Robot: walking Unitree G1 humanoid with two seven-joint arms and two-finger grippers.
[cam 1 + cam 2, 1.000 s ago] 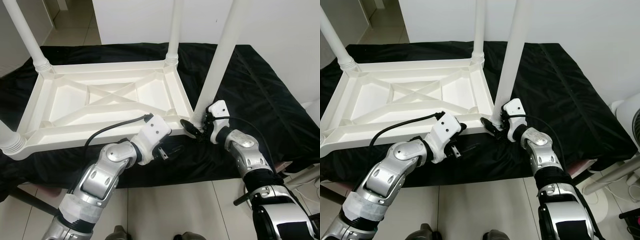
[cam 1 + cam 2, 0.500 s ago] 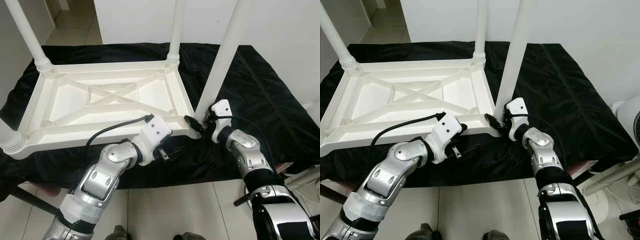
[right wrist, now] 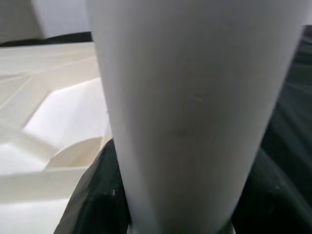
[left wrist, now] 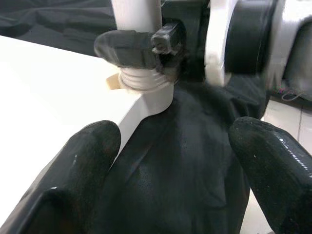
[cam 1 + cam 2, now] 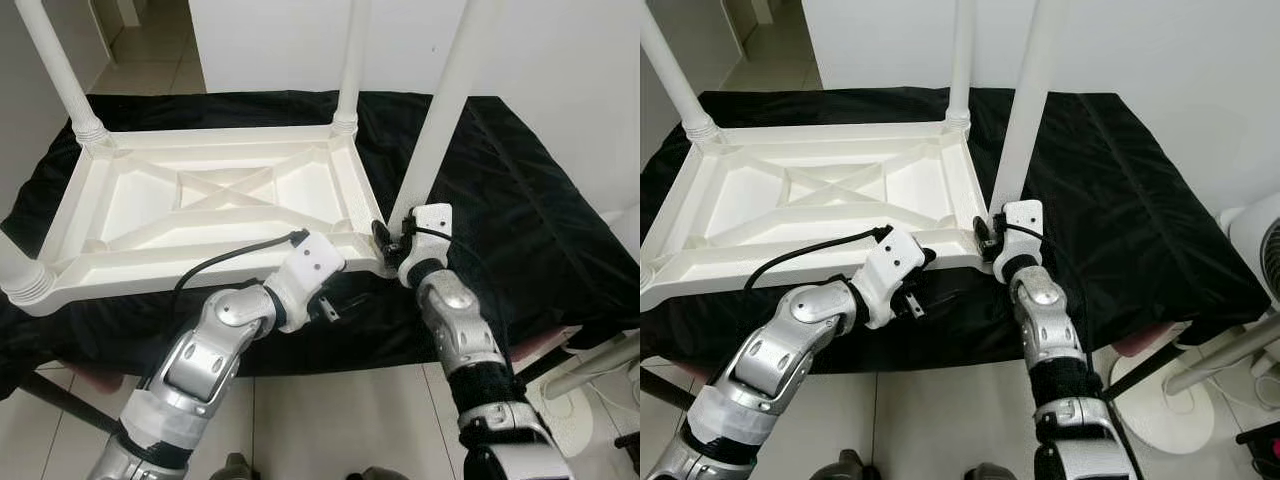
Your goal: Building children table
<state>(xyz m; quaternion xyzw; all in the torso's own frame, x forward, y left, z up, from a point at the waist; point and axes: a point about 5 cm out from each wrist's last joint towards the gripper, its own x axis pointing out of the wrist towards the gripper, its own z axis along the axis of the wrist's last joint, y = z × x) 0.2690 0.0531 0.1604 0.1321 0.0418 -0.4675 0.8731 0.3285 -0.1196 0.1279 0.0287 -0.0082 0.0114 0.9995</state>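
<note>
Upside-down white plastic children's table (image 5: 200,200): lying on black cloth (image 5: 520,200), 4 legs up.
Right gripper (image 5: 385,235): fingers clamped around the white round leg (image 5: 435,120) at the table's near right corner.
Left gripper (image 5: 335,300): fingers apart, just beside that corner.

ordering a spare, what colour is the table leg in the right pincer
White, like the leg itself; clearest in the right eye view.

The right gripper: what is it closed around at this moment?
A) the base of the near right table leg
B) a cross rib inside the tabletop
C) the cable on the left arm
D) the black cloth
A: the right gripper has its black fingers wrapped around the white table leg just above its threaded base, at the corner of the upturned tabletop.
</note>
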